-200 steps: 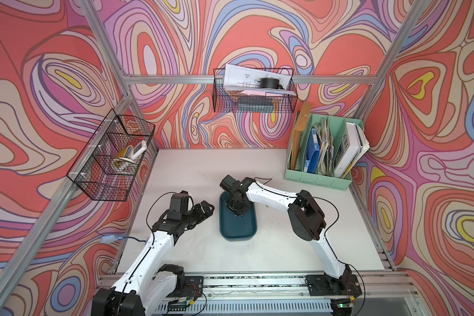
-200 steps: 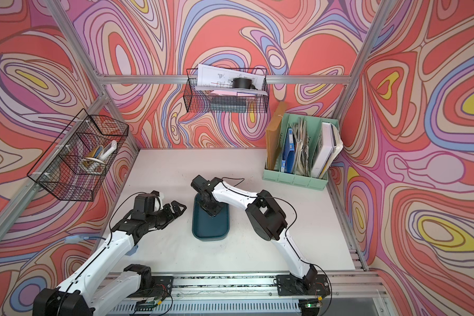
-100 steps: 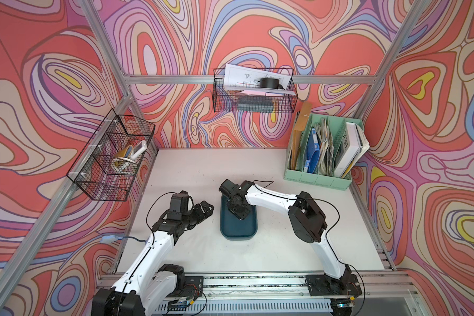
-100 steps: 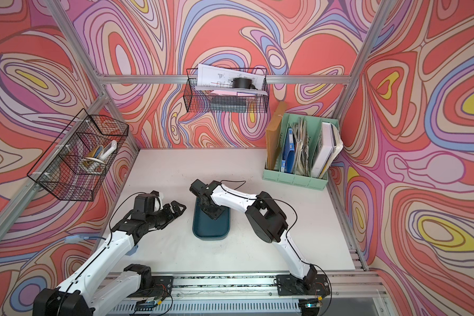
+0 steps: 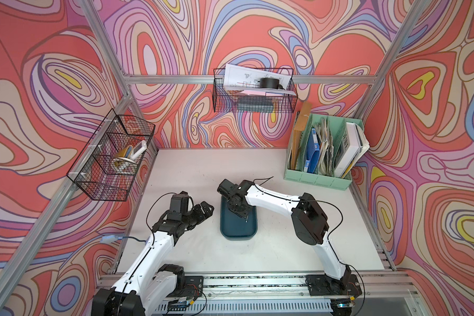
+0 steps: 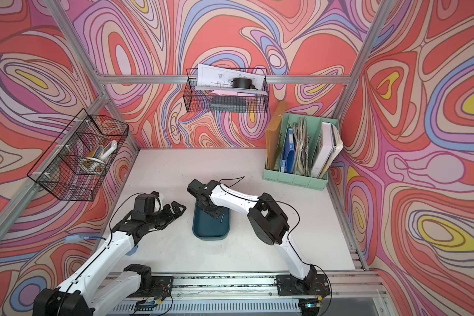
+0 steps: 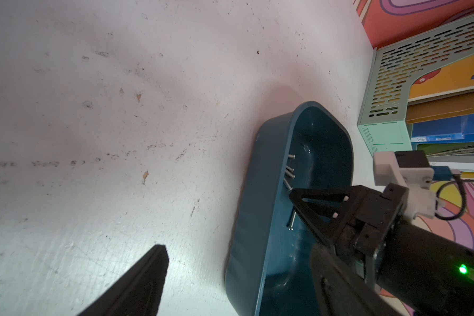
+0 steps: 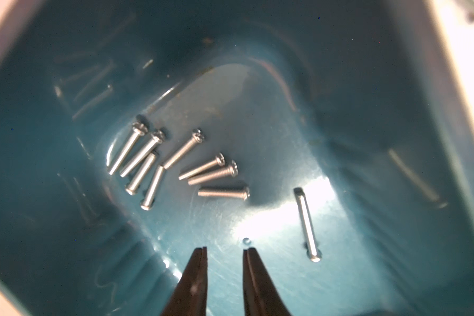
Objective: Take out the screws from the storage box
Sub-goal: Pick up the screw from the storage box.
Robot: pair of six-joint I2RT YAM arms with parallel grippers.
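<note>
Two right fingers (image 8: 192,279), slightly parted, point down inside storage box (image 8: 66,54).

The left arm (image 5: 153,246) and right arm (image 5: 271,198) share white link shells, chunky black joint housings (image 5: 309,221) and thin black cables (image 5: 263,179) looping alongside. The right gripper (image 8: 225,248) ends in slim tapered black fingers (image 8: 195,279), and a green light (image 7: 463,269) glows on its black wrist near a white bracket (image 7: 389,169).

Both top views were bright, evenly lit from overhead, sharp, w/ only soft shadows on the table (image 5: 203,169). Left wrist view: table washed pale by glare, foreground blurred. Right wrist view was dim at corners, hot glare patch on storage box (image 8: 340,136) floor; screws (image 8: 212,175) slightly soft, walls out of focus
</note>
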